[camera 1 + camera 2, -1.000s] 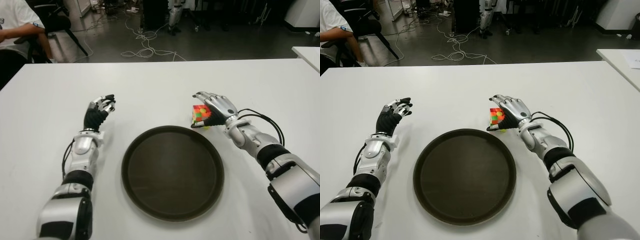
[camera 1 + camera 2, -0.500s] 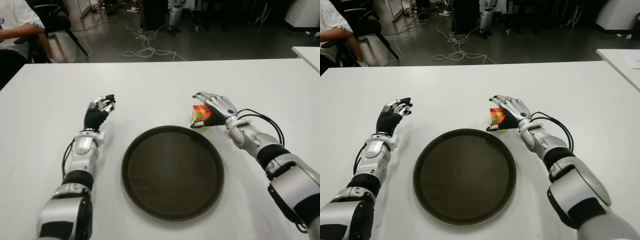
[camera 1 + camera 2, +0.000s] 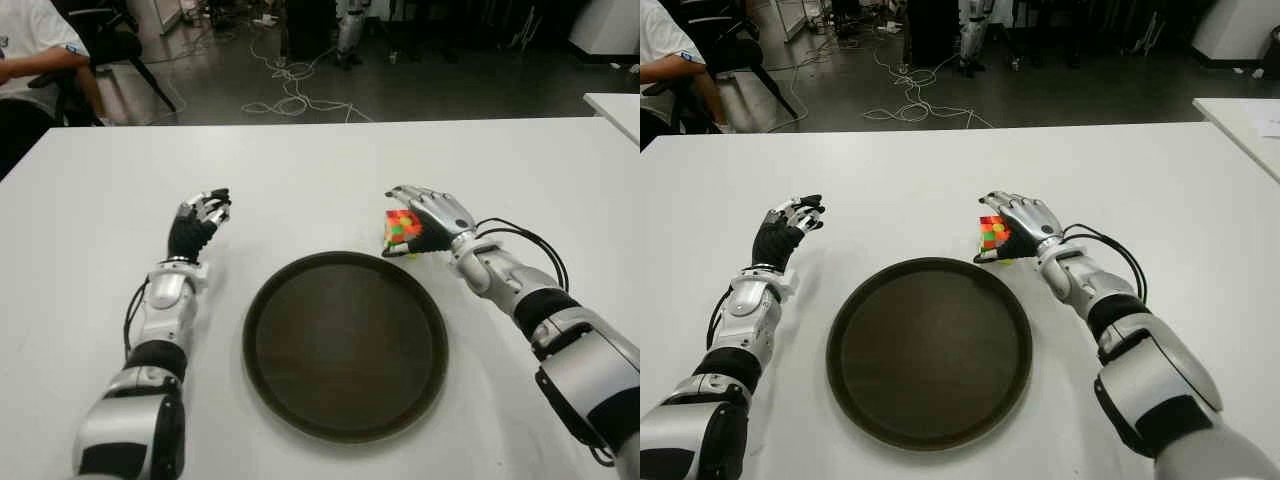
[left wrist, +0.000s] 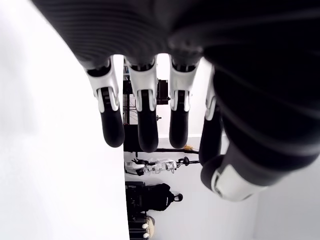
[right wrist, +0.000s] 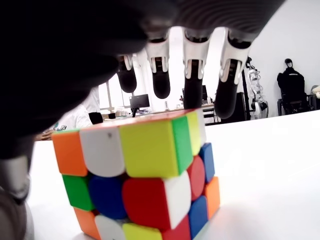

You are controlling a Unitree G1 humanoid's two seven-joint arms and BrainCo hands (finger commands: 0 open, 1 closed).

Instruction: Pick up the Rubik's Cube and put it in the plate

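Observation:
The Rubik's Cube [image 3: 401, 231] stands on the white table [image 3: 320, 170], just beyond the far right rim of the round dark plate [image 3: 250, 345]. My right hand [image 3: 412, 213] arches over the cube from the right. In the right wrist view its fingers [image 5: 192, 92] hover above the cube [image 5: 145, 185] without touching the top face, and the thumb hangs beside it. That hand is open. Left of the plate, my left hand [image 3: 203, 212] is idle with relaxed fingers [image 4: 145, 125] that hold nothing.
A seated person [image 3: 30, 60] and a chair [image 3: 110, 45] are past the table's far left corner. Cables [image 3: 290, 90] lie on the floor behind. A second white table [image 3: 615, 105] shows at the right edge.

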